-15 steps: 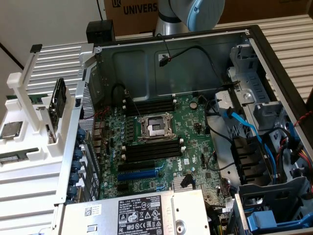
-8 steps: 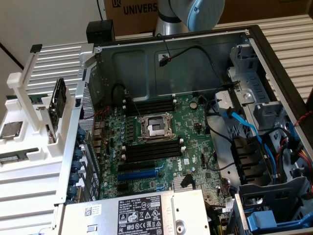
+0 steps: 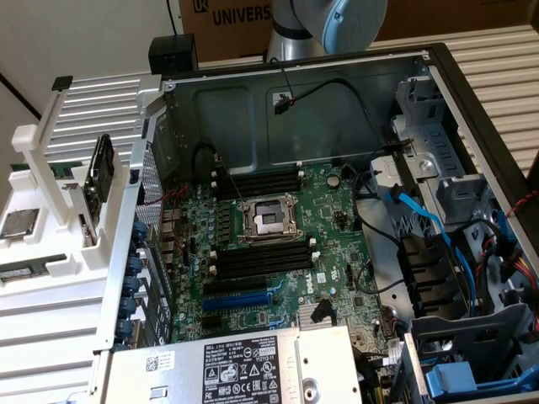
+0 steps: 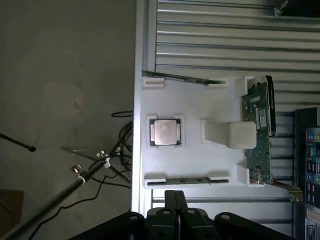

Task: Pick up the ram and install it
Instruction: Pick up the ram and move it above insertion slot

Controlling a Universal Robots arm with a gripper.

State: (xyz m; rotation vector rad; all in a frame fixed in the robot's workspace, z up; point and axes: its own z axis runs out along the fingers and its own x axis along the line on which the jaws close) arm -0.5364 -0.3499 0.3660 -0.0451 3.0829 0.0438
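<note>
**Figure.** Memory installation, opening stage. The open computer case (image 3: 472, 93) lay on its side, with the motherboard (image 3: 337, 210) exposed and the power supply (image 3: 253, 362) at its near edge. Part of the robot arm (image 3: 337, 21) showed beyond the far wall of the case. Outside the case, at the exterior view's left, stood a white parts holder (image 3: 50, 290). On the board, the long black memory slots (image 3: 257, 181) on both sides of the processor socket (image 3: 269, 219) were empty, as was the blue expansion slot (image 3: 240, 300).

In the wrist view the holder carried a green expansion card (image 4: 257, 135), a processor (image 4: 166, 132) in the middle pocket, and two thin sticks standing on edge. The ram (image 4: 195, 181) was the stick at the holder's edge nearest the gripper (image 4: 175, 196). A second stick (image 4: 180, 77) sat along the opposite edge. The claw was closed, with its fingers pressed together and nothing between them, and it hung near the ram but apart from it.

Judged progress: nothing had yet been done. The ram had not been lifted, so both the pick-up and the seating in a slot were left.
</note>
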